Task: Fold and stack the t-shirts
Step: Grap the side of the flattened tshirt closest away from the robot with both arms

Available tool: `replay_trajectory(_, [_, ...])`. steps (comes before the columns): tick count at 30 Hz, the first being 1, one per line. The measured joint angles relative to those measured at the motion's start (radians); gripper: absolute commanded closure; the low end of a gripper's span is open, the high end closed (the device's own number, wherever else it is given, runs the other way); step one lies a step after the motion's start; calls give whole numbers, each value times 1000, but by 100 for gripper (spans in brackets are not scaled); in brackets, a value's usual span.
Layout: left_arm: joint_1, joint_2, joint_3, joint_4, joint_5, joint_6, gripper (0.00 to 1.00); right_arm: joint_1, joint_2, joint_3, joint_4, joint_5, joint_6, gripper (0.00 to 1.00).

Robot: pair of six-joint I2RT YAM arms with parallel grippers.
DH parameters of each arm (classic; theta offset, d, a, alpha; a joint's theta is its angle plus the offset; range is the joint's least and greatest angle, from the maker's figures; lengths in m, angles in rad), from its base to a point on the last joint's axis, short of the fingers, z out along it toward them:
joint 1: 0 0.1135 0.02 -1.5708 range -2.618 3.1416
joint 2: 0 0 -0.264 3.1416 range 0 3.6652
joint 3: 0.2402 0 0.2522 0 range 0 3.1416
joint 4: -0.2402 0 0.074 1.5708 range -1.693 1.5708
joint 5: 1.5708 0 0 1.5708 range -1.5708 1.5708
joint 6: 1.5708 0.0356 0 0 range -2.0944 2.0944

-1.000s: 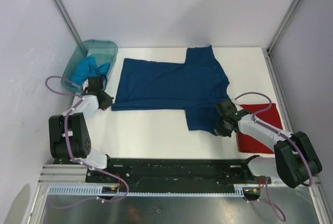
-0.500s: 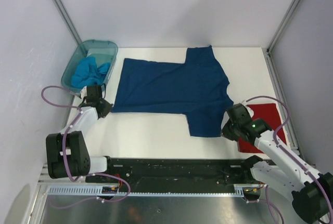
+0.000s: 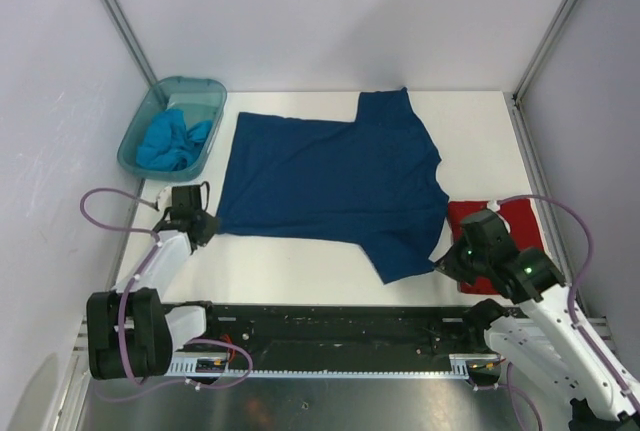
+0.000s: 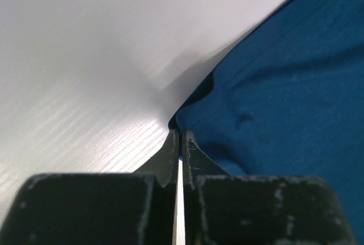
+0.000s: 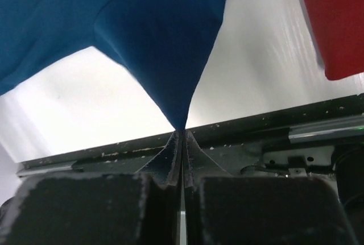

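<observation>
A dark blue t-shirt (image 3: 330, 176) lies spread across the white table. My left gripper (image 3: 208, 227) is shut on its near left hem corner, seen in the left wrist view (image 4: 180, 134) pinching the blue cloth (image 4: 284, 97). My right gripper (image 3: 443, 263) is shut on the shirt's near right corner and holds it lifted, the cloth (image 5: 165, 46) stretched to a point at the fingertips (image 5: 182, 132). A folded red t-shirt (image 3: 520, 226) lies at the right, partly hidden under my right arm; it also shows in the right wrist view (image 5: 333, 23).
A clear teal bin (image 3: 143, 129) at the back left holds a crumpled light blue t-shirt (image 3: 175, 141). A black rail (image 3: 330, 321) runs along the table's near edge. White walls with metal posts close the back and sides.
Both grippers have pulled toward the near edge with the shirt's corners, dragging the near hem closer. The right arm has swung out right and lifted its corner.
</observation>
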Motion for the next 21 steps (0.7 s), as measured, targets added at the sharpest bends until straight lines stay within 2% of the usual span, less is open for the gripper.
replay_trajectory(6, [-26,-83,-54,-32,-31,-26,100,2,-40,105,-84,-14,2,100])
replay_trajectory(13, [-29,-183,-61,-89,-101,-33,100,12,-55,121,-136,-39,2,100])
replay_trajectory(21, [-55,-163,-58,-133,-179,-27,100,48,-1,124,-132,-21,-13,100])
